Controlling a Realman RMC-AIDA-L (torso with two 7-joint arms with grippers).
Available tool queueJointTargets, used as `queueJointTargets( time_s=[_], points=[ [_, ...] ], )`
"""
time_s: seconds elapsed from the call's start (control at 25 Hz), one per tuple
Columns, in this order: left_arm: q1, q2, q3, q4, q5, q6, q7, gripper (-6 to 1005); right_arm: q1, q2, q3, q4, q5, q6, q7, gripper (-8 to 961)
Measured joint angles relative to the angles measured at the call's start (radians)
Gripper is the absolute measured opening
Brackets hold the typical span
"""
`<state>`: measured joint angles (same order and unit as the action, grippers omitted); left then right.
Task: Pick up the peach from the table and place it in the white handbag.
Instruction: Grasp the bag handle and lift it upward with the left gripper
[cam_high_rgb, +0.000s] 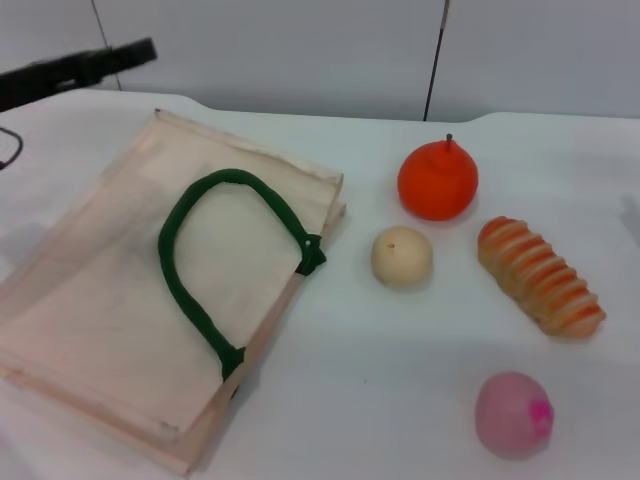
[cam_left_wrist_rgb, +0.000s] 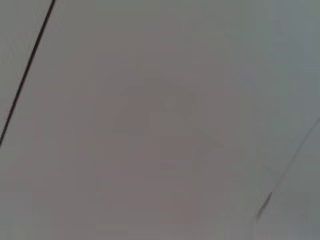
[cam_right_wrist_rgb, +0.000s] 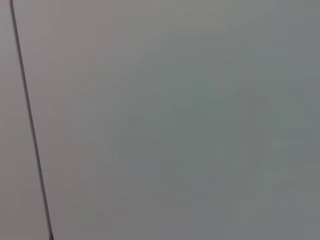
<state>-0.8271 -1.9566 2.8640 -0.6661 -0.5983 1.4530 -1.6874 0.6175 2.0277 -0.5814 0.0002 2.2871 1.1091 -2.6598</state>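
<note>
The peach (cam_high_rgb: 514, 414) is a small pale pink round fruit with a magenta spot. It lies on the white table (cam_high_rgb: 380, 350) at the near right. The white handbag (cam_high_rgb: 110, 300) lies flat on the left half of the table, with its dark green rope handle (cam_high_rgb: 195, 270) looped on top. My left gripper (cam_high_rgb: 130, 52) hangs high at the far left, above the table's back edge and well away from both. My right gripper is out of view. Both wrist views show only a plain grey wall.
An orange-red fruit with a stem (cam_high_rgb: 437, 180) sits at the back right. A cream-beige round fruit (cam_high_rgb: 402, 256) sits beside the bag's right edge. A striped orange bread-like piece (cam_high_rgb: 540, 276) lies at the right. A wall runs behind the table.
</note>
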Motion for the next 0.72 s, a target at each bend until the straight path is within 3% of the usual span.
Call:
queueJointTargets(
  time_s=[0.28,0.48,0.72],
  points=[
    [-0.102,0.006,0.002,-0.078,0.34,0.005,-0.068,769,-0.006,-0.001,0.0,-0.003,0.0,0.0,0.0,896],
    [-0.151,-0.007,0.001,-0.068,0.471,-0.033,-0.065,762,-0.002,-0.001,0.0,-0.003,0.0,0.0,0.0,896],
    [-0.169,-0.012,0.001,-0.016,0.534,-0.099,-0.069,753,-0.001,-0.001,0.0,-0.003,0.0,0.0,0.0,896]
  ],
)
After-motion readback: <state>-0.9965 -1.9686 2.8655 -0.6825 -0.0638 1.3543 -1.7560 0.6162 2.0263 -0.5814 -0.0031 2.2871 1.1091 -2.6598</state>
